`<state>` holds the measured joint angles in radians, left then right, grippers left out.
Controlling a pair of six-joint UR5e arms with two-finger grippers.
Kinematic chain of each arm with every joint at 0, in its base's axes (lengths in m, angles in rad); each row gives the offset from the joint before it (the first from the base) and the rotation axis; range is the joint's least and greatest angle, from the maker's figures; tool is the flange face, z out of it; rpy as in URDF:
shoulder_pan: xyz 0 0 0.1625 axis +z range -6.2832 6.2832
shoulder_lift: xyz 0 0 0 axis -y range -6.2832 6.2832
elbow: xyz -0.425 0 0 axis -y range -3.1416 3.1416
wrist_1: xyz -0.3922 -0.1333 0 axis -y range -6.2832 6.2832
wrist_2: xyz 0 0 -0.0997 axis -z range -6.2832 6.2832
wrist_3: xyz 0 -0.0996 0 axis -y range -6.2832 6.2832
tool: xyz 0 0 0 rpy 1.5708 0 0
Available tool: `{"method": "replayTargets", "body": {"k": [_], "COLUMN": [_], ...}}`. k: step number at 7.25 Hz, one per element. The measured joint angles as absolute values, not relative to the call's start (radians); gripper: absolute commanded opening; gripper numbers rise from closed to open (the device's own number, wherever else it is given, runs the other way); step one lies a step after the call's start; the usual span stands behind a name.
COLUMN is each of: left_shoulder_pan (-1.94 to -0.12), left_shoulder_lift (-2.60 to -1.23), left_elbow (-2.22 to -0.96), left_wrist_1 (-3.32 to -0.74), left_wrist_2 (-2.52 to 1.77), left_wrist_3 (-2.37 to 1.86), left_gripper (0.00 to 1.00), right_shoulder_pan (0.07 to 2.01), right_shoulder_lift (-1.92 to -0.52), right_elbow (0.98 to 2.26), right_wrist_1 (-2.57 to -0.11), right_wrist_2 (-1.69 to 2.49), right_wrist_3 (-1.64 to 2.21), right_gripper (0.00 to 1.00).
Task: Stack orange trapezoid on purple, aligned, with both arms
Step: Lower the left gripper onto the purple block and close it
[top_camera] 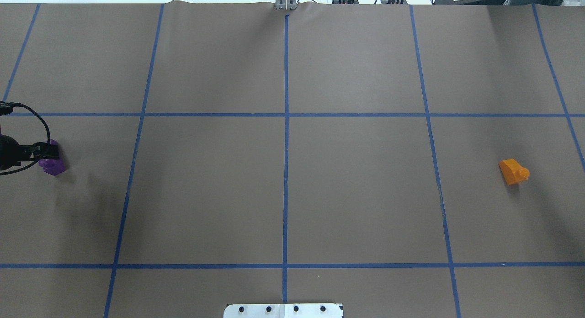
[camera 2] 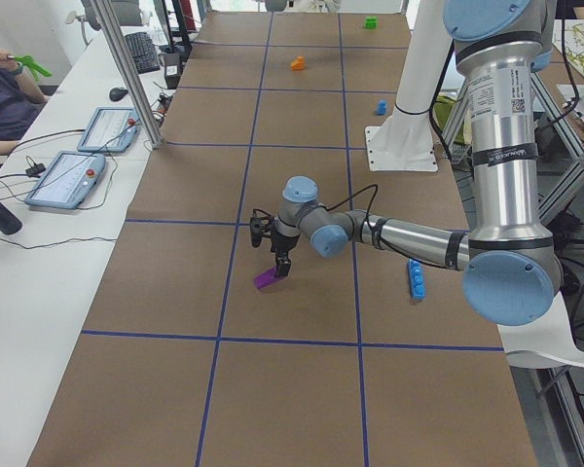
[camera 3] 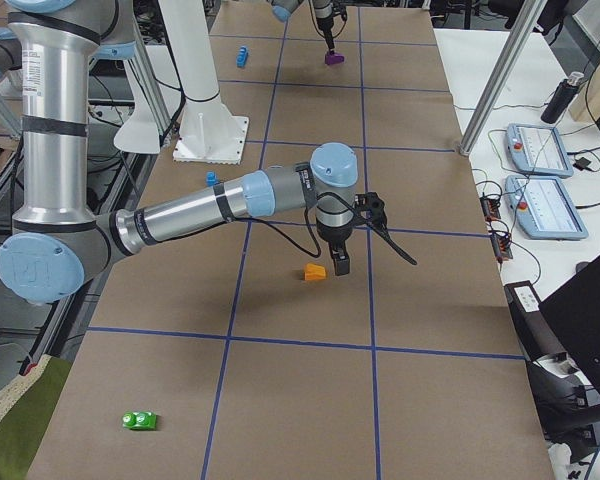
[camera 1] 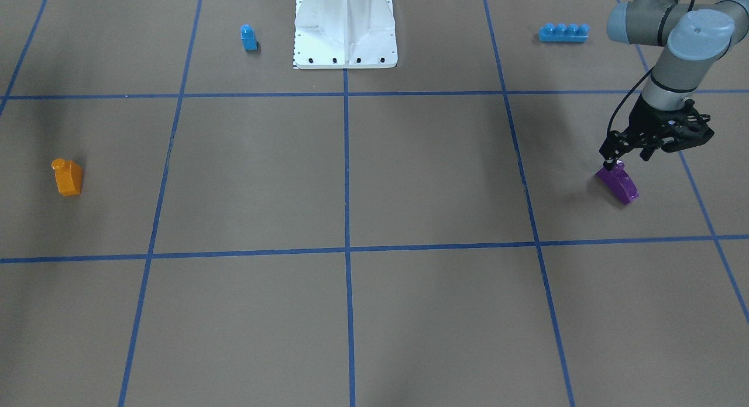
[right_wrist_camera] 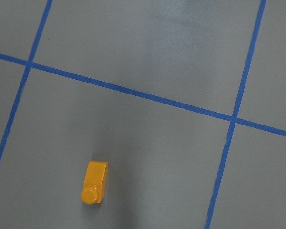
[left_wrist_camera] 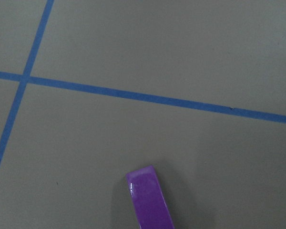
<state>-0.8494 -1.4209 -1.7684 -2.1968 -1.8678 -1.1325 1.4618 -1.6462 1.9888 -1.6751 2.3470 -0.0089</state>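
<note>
The orange block (top_camera: 513,171) sits middle right of the overhead frame, its stud end toward frame right and its long axis roughly left-right. The right gripper (camera 3: 340,264) is high above it; it is open and empty. The left gripper (camera 1: 627,159), fingers spread, is over the purple block (camera 1: 618,183). The table (top_camera: 356,194) is brown with a blue tape grid.

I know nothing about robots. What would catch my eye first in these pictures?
Probably the two bright blocks, set far apart on the brown table with its blue tape grid: the purple near one end, the orange trapezoid near the other. The left gripper has its fingertips right at one end of the purple. The right gripper hangs high above the orange trapezoid, which lies free on the table.
</note>
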Motion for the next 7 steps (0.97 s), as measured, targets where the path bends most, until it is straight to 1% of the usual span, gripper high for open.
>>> {"method": "replayTargets", "body": {"k": [1, 2, 3, 5, 6, 7], "left_shoulder_pan": [-0.845, -0.841, -0.836, -0.831, -0.830, -0.830], "left_shoulder_lift": [-1.425, -1.428, -1.430, -1.432, -1.435, -1.440], "left_elbow": [-1.726, -1.701, -1.690, -1.683, -1.680, -1.676], "left_wrist_1": [-2.243, -2.275, -2.290, -2.298, -2.299, -2.299], "left_wrist_2": [-1.865, -1.864, -1.864, -1.864, -1.864, -1.864], "left_wrist_3": [-1.139, -1.142, -1.145, -1.148, -1.149, -1.149], "left_gripper": [0.89, 0.87, 0.78, 0.43, 0.38, 0.29], "right_shoulder_pan": [1.462, 1.462, 1.462, 1.462, 1.462, 1.462], "right_shoulder_lift": [-1.642, -1.637, -1.634, -1.633, -1.632, -1.632], "right_elbow": [1.991, 1.992, 1.992, 1.993, 1.993, 1.993], "right_wrist_1": [-1.675, -1.675, -1.675, -1.675, -1.675, -1.675], "right_wrist_2": [2.347, 2.345, 2.344, 2.343, 2.342, 2.342], "right_wrist_3": [-0.007, -0.006, -0.005, -0.005, -0.005, -0.005], "right_gripper": [1.00, 1.00, 1.00, 1.00, 1.00, 1.00]}}
